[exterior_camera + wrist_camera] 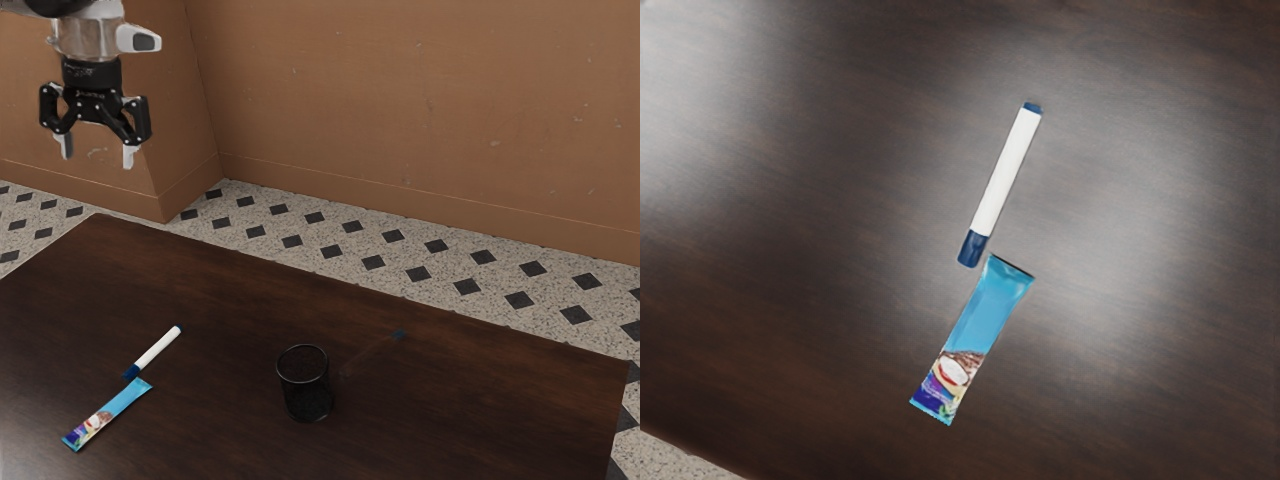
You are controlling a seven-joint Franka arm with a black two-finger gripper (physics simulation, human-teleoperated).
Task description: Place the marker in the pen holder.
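Observation:
High above the table, at the exterior view's upper left, my gripper [97,160] stands open with nothing between its fingers. The white marker [155,352] with a dark blue cap lies flat on the table, well below the gripper; in the wrist view the marker [1006,175] has its capped end close to a blue snack wrapper. The pen holder [306,386], a black mesh cup, stands upright on the table, toward the exterior view's right from the marker.
The blue snack wrapper [107,414], also seen from my hand as a wrapper [971,340], lies beside the marker's cap. A faint see-through pen-like object [373,354] with a blue end lies by the holder. The dark wooden table [230,300] ends before a patterned floor and brown wall.

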